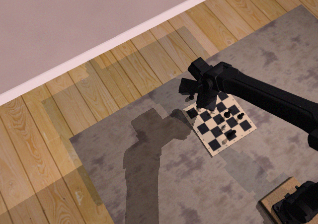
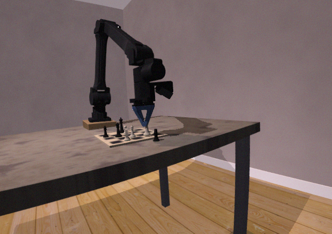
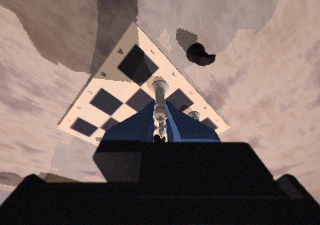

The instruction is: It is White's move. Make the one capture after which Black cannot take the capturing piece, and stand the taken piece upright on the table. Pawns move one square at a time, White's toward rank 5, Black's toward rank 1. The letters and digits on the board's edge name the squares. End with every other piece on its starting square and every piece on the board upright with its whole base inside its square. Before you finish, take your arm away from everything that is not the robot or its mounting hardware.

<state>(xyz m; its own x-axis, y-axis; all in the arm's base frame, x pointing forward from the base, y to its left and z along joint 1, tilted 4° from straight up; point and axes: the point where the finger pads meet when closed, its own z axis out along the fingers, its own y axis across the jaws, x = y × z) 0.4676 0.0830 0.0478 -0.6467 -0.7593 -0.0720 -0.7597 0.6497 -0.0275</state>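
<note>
My gripper (image 2: 144,125) (image 3: 160,105) points down over the board (image 1: 213,153) (image 2: 107,143) (image 3: 131,35), its blue fingers shut on the top of a white piece (image 2: 146,132) (image 3: 159,87). That piece is upright at the board's far side; whether its base touches is unclear. A flat-topped black piece (image 1: 191,97) (image 2: 155,135) (image 3: 200,54) stands upright on the table beside the board. White pieces (image 2: 127,135) (image 2: 132,132) stand between it and three black ones (image 2: 105,132) (image 2: 118,131) (image 2: 121,125). Another white piece (image 1: 223,126) is mostly hidden in the exterior view.
The wooden base block (image 1: 275,193) (image 2: 88,124) carries the arm at the near side of the board. In the top view the arm hides part of the board and the fingers. A shadow of the arm lies across the table (image 1: 179,178) (image 2: 53,164).
</note>
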